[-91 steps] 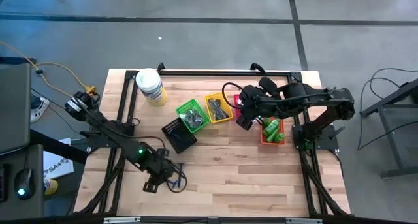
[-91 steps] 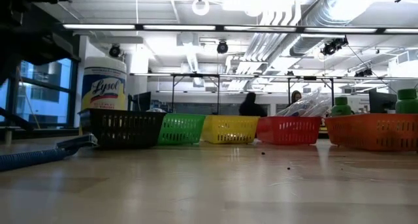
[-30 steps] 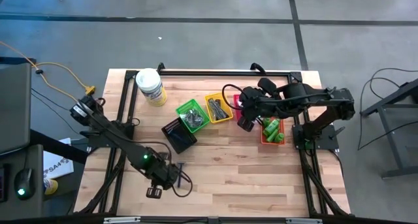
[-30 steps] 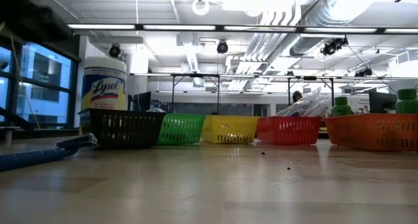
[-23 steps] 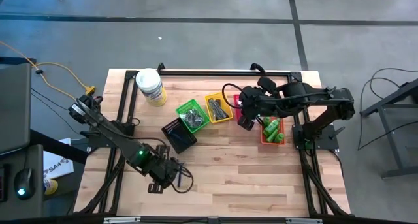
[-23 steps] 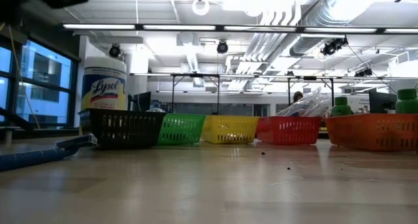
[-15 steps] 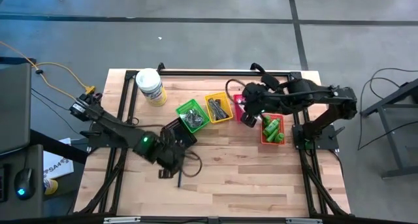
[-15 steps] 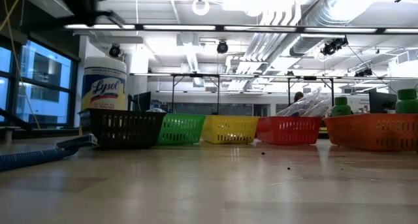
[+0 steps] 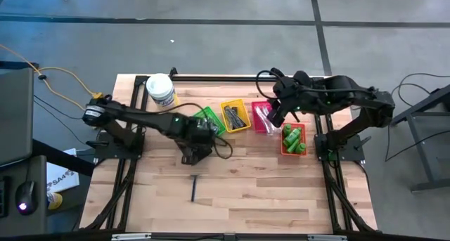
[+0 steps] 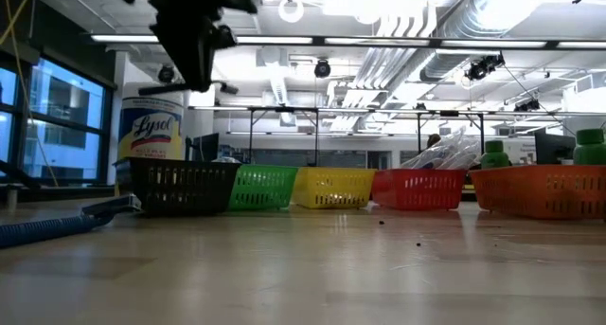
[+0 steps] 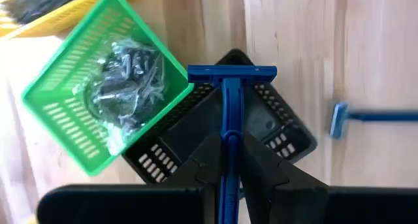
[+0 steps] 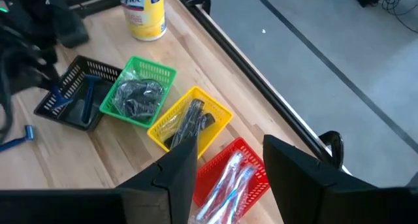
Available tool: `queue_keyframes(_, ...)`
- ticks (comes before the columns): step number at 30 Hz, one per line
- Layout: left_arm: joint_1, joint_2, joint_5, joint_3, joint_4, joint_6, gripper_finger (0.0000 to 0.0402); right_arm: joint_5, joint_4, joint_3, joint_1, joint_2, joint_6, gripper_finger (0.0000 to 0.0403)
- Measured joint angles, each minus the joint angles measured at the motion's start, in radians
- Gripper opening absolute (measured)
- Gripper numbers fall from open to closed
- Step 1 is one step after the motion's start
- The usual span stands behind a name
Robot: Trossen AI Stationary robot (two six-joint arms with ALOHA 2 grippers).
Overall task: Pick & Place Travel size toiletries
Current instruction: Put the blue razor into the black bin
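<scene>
On the pale wooden table [image 9: 281, 192], we are watching the left gripper [image 11: 227, 160] clamping a dark blue T-shaped plastic razor [image 11: 228, 106] over the black slotted plastic basket [image 11: 274, 129]; releasing off-centre risks missing that basket. The right gripper [image 12: 228, 160] is hanging agape, empty.

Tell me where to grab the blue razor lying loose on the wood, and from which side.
Take the loose razor by its handle, midway along, from straight above, closing across it. It lies flat on bare wood, clear all round; the handle is slim, the head wide. The left gripper is busy, shut on a second razor.
</scene>
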Motion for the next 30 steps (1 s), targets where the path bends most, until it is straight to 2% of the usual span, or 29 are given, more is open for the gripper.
queue_keyframes(6, 0.098, 0.077, 0.088, -0.004, -0.005, 0.174, 0.0029, 0.003, 0.002, 0.0, 0.001, 0.002, 0.013, 0.0166)
queue_keyframes(12, 0.145, 0.107, 0.132, -0.089, 0.004, 0.223, 0.0029, 0.018, 0.002, -0.001, 0.001, 0.002, 0.056, 0.0166)
queue_keyframes(20, 0.156, 0.107, 0.166, -0.163, 0.112, 0.24, 0.0033, 0.019, 0.002, -0.001, 0.001, 0.002, 0.076, 0.0166)
queue_keyframes(24, 0.156, 0.107, 0.155, -0.174, 0.159, 0.246, 0.0057, 0.02, 0.006, -0.001, 0.001, 0.002, 0.079, 0.0166)
queue_keyframes(30, 0.156, 0.107, 0.112, -0.174, 0.146, 0.242, 0.0122, 0.02, 0.01, -0.001, 0.001, 0.002, 0.079, 0.0166)
